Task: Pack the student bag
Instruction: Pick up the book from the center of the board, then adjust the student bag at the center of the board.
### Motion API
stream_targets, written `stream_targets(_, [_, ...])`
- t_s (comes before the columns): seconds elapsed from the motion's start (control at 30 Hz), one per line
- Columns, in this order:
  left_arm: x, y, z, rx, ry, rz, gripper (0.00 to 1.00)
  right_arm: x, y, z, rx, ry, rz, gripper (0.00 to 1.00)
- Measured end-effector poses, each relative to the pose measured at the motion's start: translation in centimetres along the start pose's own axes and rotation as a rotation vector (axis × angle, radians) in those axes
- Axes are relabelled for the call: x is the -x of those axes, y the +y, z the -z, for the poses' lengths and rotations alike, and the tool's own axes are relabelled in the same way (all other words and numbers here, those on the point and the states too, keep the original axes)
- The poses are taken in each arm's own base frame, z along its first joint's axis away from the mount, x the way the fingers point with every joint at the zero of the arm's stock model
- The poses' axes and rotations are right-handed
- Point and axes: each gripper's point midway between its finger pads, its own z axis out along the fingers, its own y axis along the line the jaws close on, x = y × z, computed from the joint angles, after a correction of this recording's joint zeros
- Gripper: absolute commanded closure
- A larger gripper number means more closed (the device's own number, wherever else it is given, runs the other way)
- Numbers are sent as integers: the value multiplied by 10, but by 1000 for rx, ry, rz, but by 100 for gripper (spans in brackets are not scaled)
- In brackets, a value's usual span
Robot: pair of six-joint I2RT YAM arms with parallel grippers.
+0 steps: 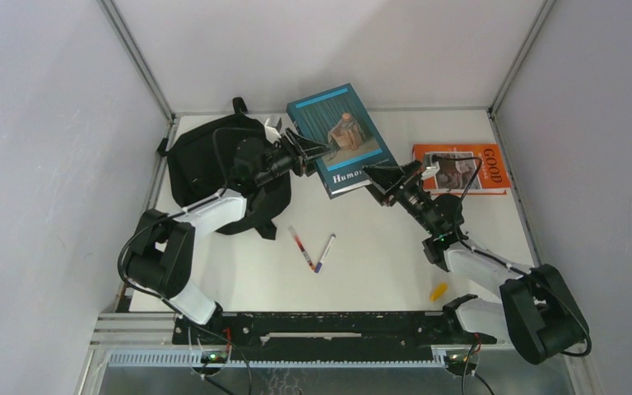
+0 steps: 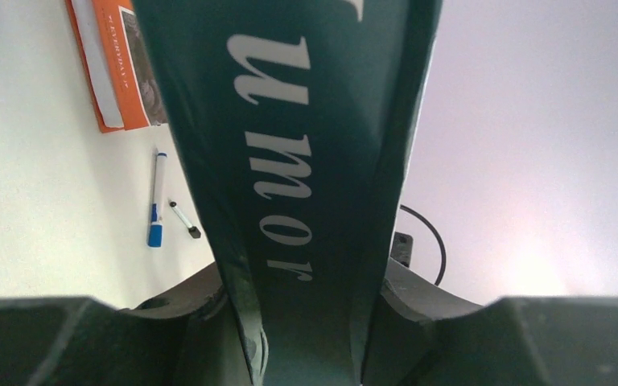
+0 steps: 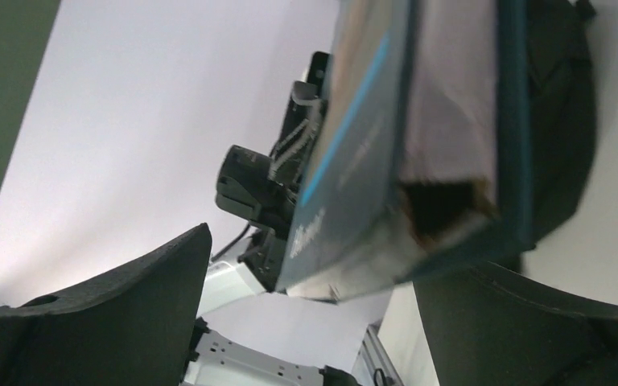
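Our left gripper (image 1: 311, 152) is clenched on the teal book (image 1: 346, 136), its fingers pinching the book by the spine, where the title letters "umor" show in the left wrist view. The book is lifted off the counter (image 1: 378, 263) and tilted. Our right gripper (image 1: 376, 185) is spread wide at the book's near corner. In the right wrist view that corner sits between the open fingers, and we cannot tell whether either finger touches it.

The student bag (image 1: 202, 160) lies flat on the counter just left of the teal book, under our left forearm, at the far left corner. An orange book (image 1: 461, 169) lies flat to the right of the teal book. Two pens (image 1: 313, 251) lie in a V nearer to us than the teal book. A small yellow object (image 1: 438, 290) lies nearer still, on the right.
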Motion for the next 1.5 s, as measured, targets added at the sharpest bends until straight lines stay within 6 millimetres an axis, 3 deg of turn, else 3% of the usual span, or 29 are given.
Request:
stream_targets(0.13, [0,0,0,0,-3,-1,78,3,8,-16,42,0,-12,18])
stream_targets(0.43, [2,4,6,44,-37,-5,70,1,-21,-40,7,17,-137,60])
stream_targets(0.47, [2,5,6,55,-40,-16,63,1,-24,-40,0,20,-150,65])
stream_targets(0.6, [2,9,11,86,-44,-62,18,-2,-30,-42,-11,33,-190,99])
stream_targets(0.73, [2,20,23,174,-49,-152,1,2,-34,-39,-24,47,-204,100])
stream_targets(0.83, [13,43,49,378,-117,-271,0,14,-42,-29,-92,45,-192,100])
stream_targets(0.9, [24,49,71,497,-180,-374,0,24,-50,-13,-190,24,-160,100])
stream_targets(1.03, [44,67,129,765,-278,-573,0,48,-39,29,-312,-64,-5,100])
stream_targets(1.17, [48,97,173,1028,-272,-706,0,71,-34,73,-400,-145,127,100])
stream_targets(1.3, [38,113,190,1149,-197,-815,0,79,-48,110,-518,-188,178,100])
stream_targets(1.5, [49,136,192,1268,-64,-940,0,57,-65,134,-614,-113,163,100])
